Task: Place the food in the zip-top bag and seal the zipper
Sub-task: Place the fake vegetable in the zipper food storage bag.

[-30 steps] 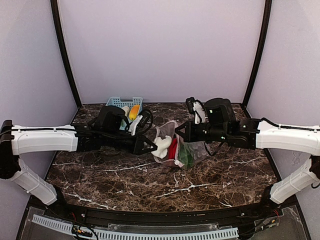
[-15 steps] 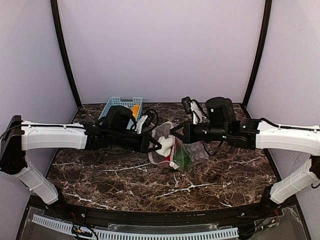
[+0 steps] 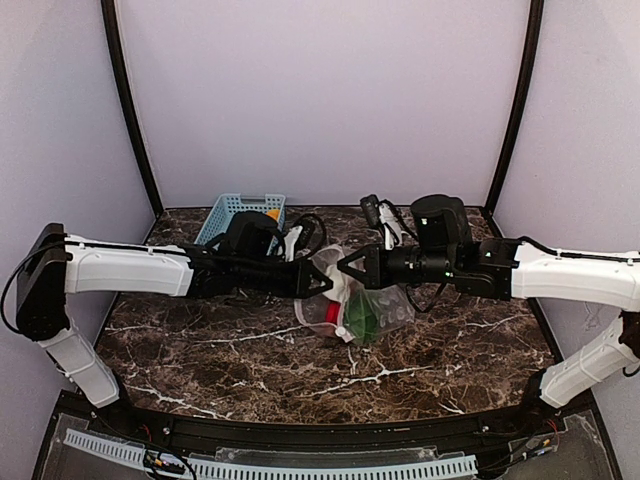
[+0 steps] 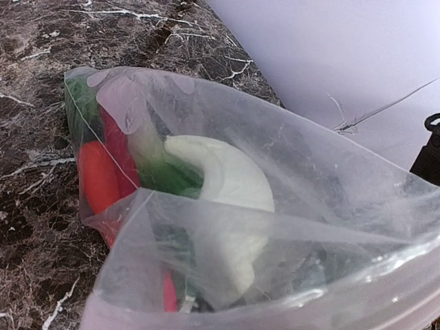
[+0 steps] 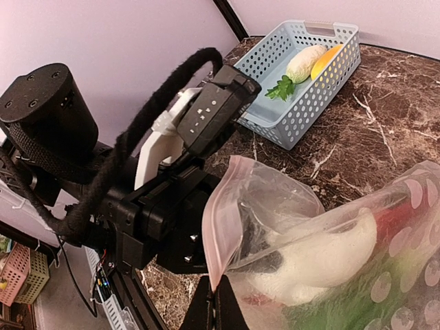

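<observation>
Dark marble table [image 3: 250,350]: blue lattice basket [image 3: 228,208] far-left corner; zip-top bag [image 3: 385,310] bottom resting mid-table.

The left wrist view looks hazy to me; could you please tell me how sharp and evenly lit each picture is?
Left wrist: the zip-top bag's near film is milky and blurred, softening the white toy behind it; the marble table is crisper. Right wrist: the blue basket is sharp, the pink zipper close up slightly soft. Top external: even light, no harsh glare.
</observation>
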Robot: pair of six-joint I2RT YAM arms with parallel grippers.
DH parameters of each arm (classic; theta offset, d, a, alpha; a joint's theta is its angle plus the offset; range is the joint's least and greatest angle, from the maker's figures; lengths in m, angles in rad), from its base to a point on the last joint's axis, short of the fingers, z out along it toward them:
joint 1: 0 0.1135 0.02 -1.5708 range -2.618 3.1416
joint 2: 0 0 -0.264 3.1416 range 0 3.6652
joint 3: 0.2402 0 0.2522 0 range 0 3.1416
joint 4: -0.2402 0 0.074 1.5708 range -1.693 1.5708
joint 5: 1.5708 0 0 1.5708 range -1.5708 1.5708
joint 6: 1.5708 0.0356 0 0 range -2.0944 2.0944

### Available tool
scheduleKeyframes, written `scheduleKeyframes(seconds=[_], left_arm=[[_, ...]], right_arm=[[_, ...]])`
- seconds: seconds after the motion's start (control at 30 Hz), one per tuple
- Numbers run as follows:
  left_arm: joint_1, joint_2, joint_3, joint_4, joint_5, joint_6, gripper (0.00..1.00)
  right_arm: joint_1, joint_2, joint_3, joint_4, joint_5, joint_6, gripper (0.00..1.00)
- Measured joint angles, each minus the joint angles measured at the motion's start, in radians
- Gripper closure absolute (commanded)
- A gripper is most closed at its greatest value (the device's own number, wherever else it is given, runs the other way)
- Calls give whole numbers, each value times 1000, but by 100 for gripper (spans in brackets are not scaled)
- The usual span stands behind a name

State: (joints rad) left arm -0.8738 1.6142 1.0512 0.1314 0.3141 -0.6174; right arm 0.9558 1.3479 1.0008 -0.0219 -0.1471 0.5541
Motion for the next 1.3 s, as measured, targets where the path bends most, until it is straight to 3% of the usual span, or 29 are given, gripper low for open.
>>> scheduleKeyframes(seconds=[0.2,0.47,0.73,0.87,1.13,1.3], left_arm=[[-11,56,29,22,-20,-16,95],[-18,62,40,-4,-54,7,72],[-18,49,40,-42,-66,39,59],[-18,0,40,-82,-63,57,54],[-13,-214,0,-150,-56,94,55],[18,-275,-72,-167,-60,85,48]], right_arm=[[0,0,-1,0,1,0,100],[0,0,-5,0,9,0,100],[0,0,-6,0,13,0,100],[0,0,-6,0,15,0,100],[0,-8,-12,0,25,0,100],[0,-8,-12,-1,29,0,100]])
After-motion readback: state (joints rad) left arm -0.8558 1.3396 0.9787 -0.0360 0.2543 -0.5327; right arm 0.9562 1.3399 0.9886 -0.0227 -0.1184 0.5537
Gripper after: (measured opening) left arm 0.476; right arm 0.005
